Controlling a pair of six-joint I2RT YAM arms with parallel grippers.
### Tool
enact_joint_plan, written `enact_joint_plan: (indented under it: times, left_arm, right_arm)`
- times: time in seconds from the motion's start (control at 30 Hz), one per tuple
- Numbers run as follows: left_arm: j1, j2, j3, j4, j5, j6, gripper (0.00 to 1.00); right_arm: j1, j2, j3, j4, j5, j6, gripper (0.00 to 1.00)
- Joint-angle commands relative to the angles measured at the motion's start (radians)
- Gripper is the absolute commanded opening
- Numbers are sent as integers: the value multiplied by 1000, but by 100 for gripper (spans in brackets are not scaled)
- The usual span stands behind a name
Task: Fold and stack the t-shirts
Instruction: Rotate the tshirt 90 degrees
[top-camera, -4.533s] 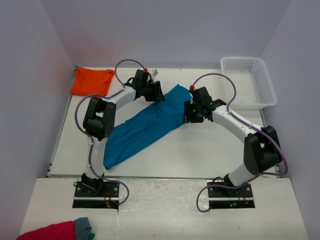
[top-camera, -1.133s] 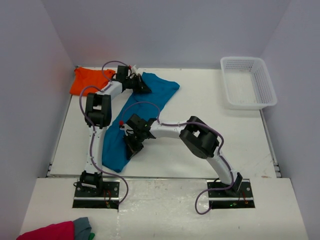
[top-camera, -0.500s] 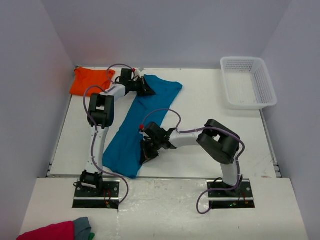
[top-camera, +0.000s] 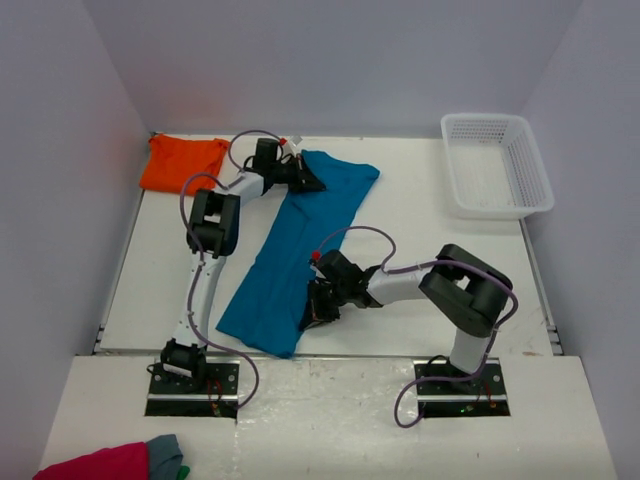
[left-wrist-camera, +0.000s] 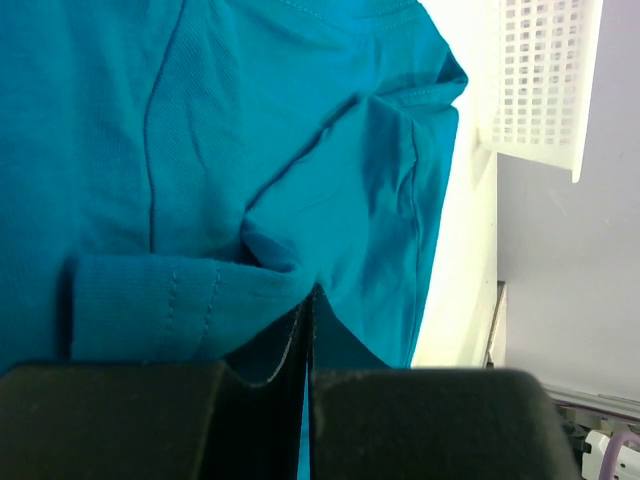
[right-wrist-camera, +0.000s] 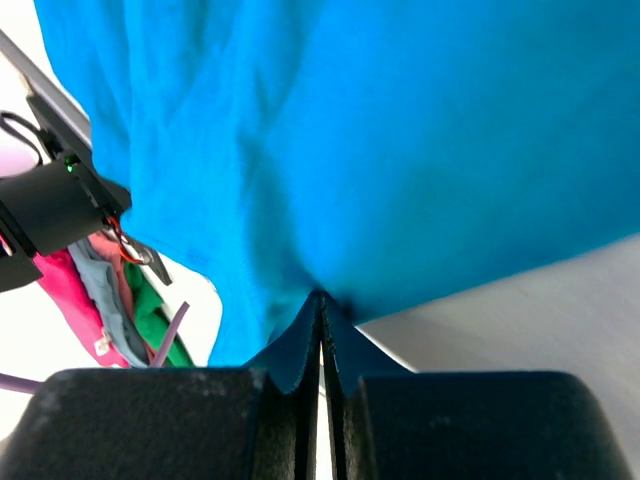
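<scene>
The teal tee (top-camera: 287, 252) is lying diagonally on the table's (top-camera: 430, 225) left half, its hem nearing the front edge. The left gripper (top-camera: 310, 182) is clamping its far edge. The right gripper (top-camera: 313, 313) is pinching its near right edge, jaws together on cloth. The orange tee (top-camera: 182, 162) is occupying the far left corner. Bare surface is showing between the teal tee and the basket (top-camera: 497, 165).

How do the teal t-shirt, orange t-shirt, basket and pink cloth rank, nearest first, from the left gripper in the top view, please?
1. teal t-shirt, pinched in the left gripper
2. orange t-shirt, far-left corner
3. basket, far right
4. pink cloth, near-left corner
</scene>
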Motion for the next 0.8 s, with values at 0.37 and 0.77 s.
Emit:
enact_joint_plan:
  times: [0.37,0.77]
  left_arm:
    - [6,106,113,101,-4,-92,0]
    - [64,133,122,142,21,-118,0]
  right_arm:
    - [-145,-159,-208,-367,393,25,0]
    - [-211,-214,-221,-483,433,60,0]
